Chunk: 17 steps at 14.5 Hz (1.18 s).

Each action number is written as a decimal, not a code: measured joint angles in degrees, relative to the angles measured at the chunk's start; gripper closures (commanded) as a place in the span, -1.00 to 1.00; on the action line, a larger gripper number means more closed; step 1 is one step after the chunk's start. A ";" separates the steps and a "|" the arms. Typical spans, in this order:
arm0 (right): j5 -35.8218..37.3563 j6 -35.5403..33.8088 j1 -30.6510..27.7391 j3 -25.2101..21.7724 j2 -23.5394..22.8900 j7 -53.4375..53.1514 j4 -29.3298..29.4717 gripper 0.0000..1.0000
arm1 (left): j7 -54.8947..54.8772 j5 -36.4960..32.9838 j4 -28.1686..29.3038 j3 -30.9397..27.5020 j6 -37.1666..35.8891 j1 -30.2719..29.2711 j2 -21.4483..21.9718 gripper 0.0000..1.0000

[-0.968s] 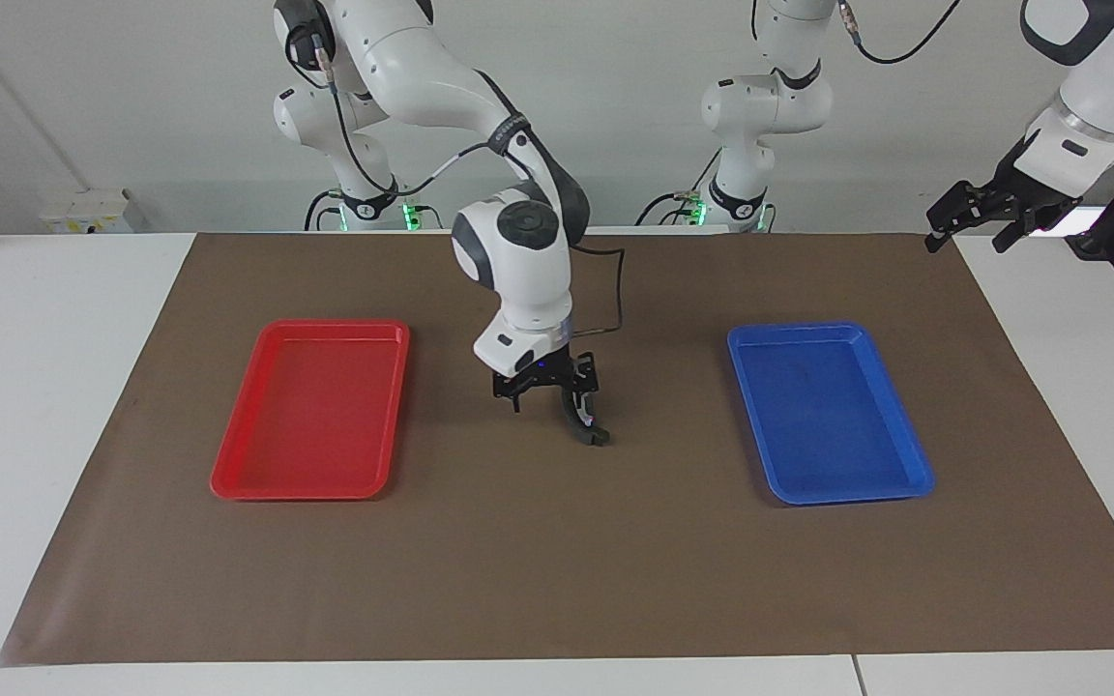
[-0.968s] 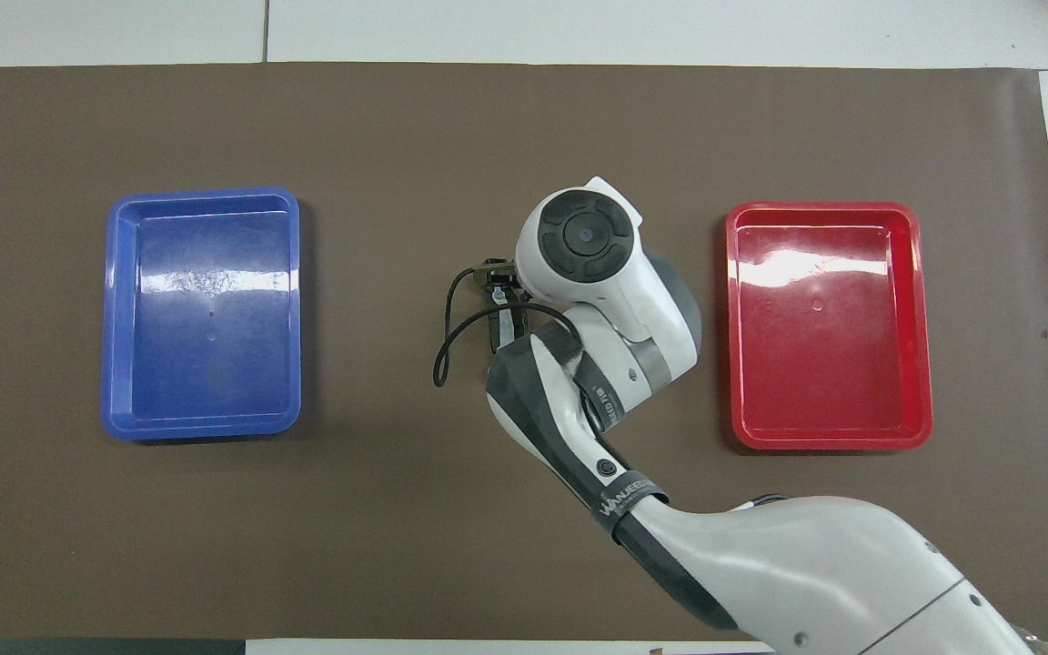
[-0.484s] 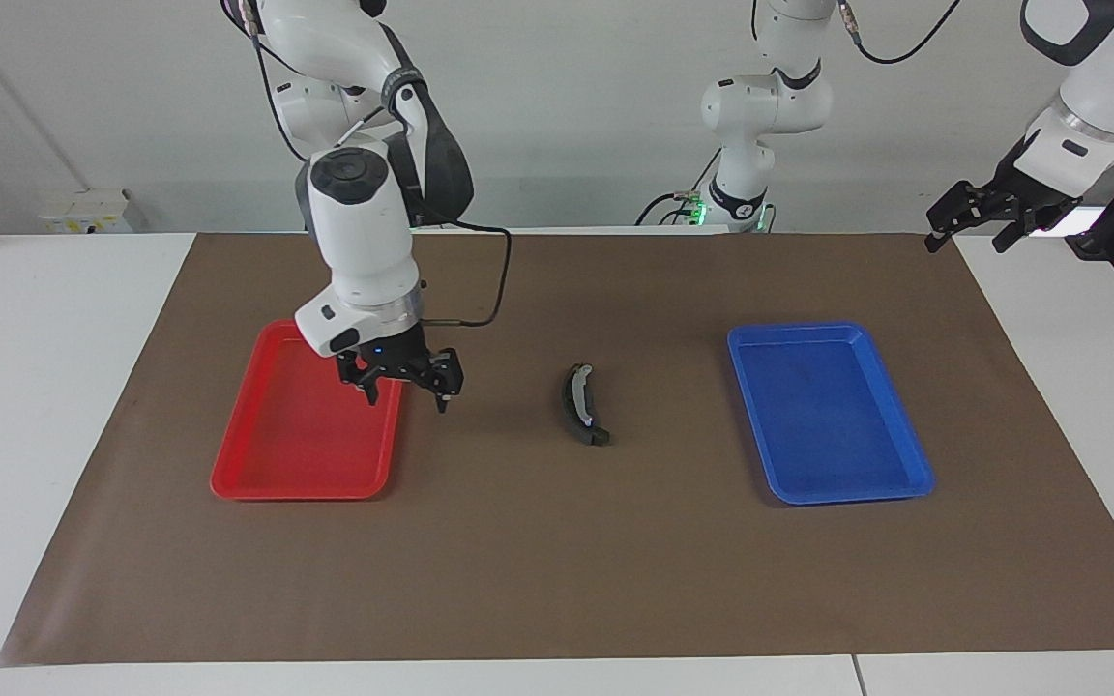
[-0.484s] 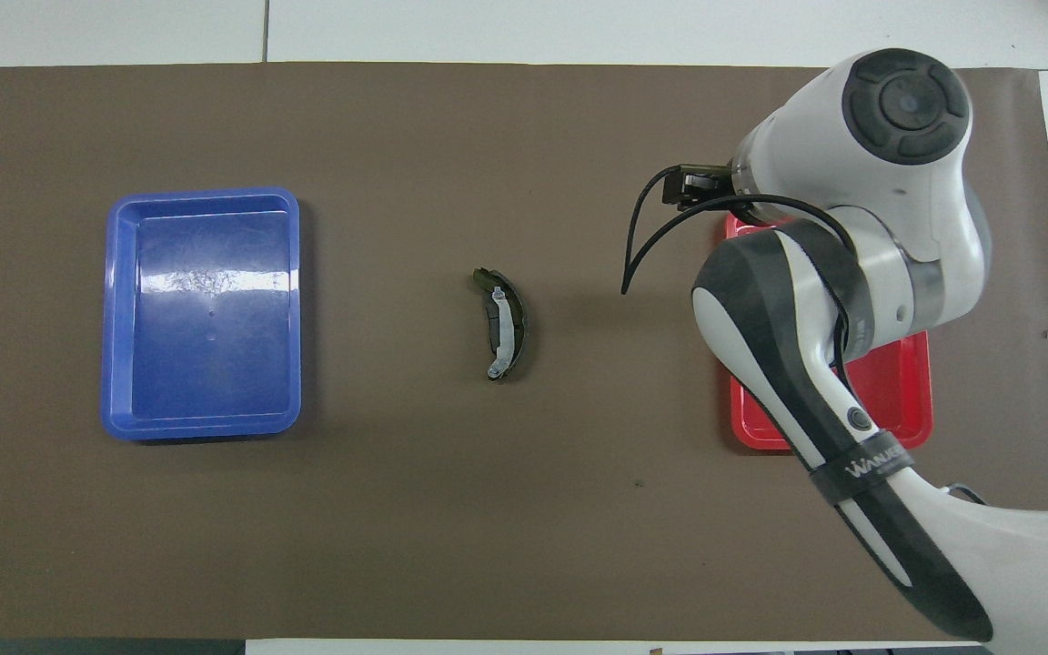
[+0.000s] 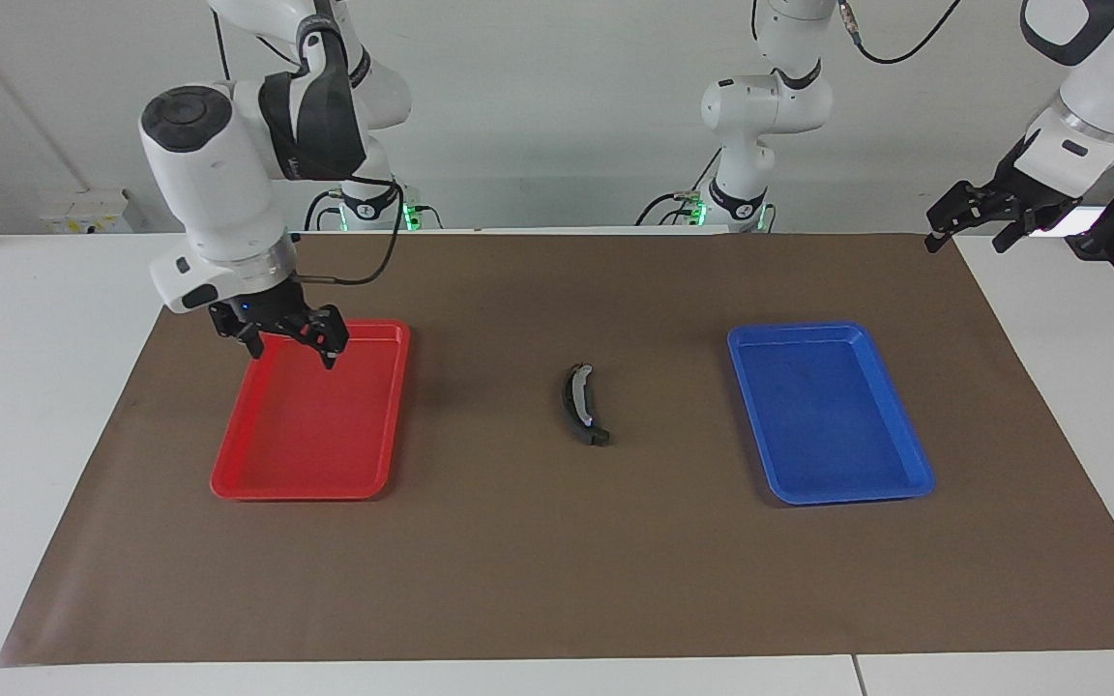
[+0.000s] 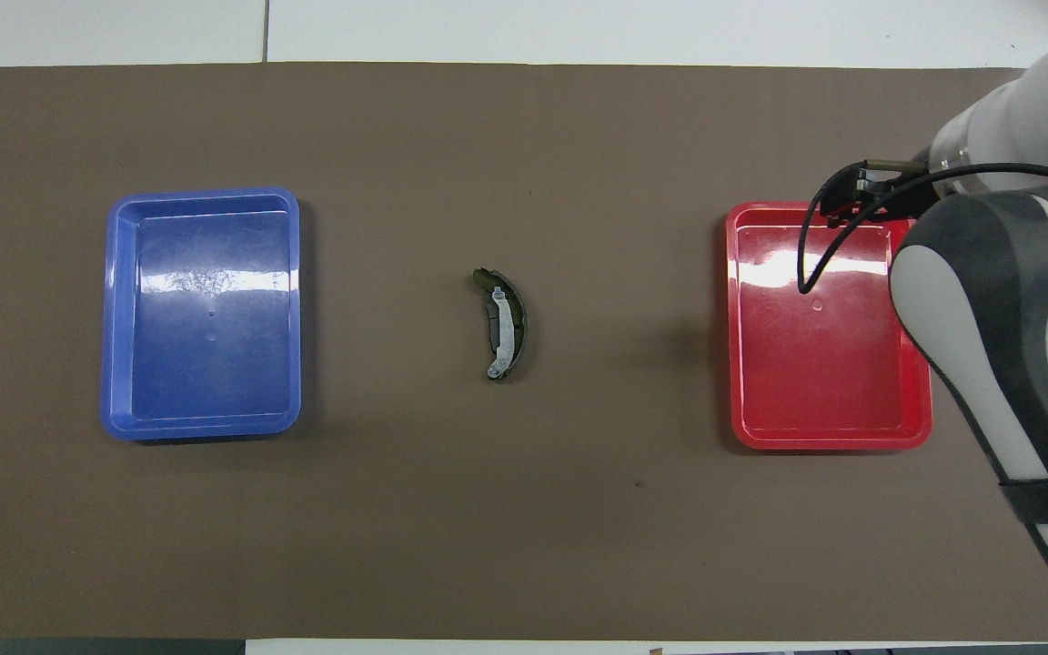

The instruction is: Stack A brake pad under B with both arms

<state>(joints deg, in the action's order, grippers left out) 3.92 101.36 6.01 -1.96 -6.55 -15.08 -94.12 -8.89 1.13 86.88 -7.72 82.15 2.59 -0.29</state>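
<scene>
While the right gripper (image 5: 288, 340) hangs open and empty over the red tray, the left gripper (image 5: 971, 224) waits, open too, above the bench (image 5: 64, 387) edge at its own end. B (image 5: 580, 406), a curved dark crescent with a pale inner strip, lies on the matte brown mat (image 5: 538, 561) midway between the glossy red tray and the blue tray (image 5: 847, 495), well apart from both grippers. Both views show a flat dark piece under B's strip; the right gripper is visible there.

Open right hand (image 5: 290, 341) over red tray (image 5: 310, 454), B (image 5: 580, 404) on mat
</scene>
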 measured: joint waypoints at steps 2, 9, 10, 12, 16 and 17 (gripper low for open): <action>-0.05 -3.13 -2.05 0.04 2.23 1.39 -0.79 -1.00 | 0.00 0.00 0.00 0.00 0.00 0.00 0.00 -0.98; -0.31 -7.90 -5.53 0.05 8.82 4.65 -2.83 -1.00 | 0.00 0.00 0.00 0.00 0.00 0.00 0.00 -0.98; -0.38 -9.50 -5.57 0.06 9.16 5.73 -1.77 -1.00 | 0.00 0.00 0.00 0.00 0.00 0.00 0.00 -0.98; -0.82 -12.48 -5.56 0.25 9.13 6.69 0.90 -1.00 | 0.00 0.00 0.00 0.00 0.00 0.00 0.00 -0.98; -1.66 -13.43 -5.58 0.28 8.56 8.25 2.78 -1.00 | 0.00 0.00 0.00 0.00 0.00 0.00 0.00 -0.98; -1.66 -13.43 -5.60 0.28 8.36 9.82 2.87 -1.00 | 0.00 0.00 0.00 0.00 0.00 0.00 0.00 -0.98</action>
<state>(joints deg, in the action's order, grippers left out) 2.27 87.93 0.42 -1.68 1.81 -5.26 -91.25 -8.89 1.13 86.88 -7.72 82.15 2.59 -0.29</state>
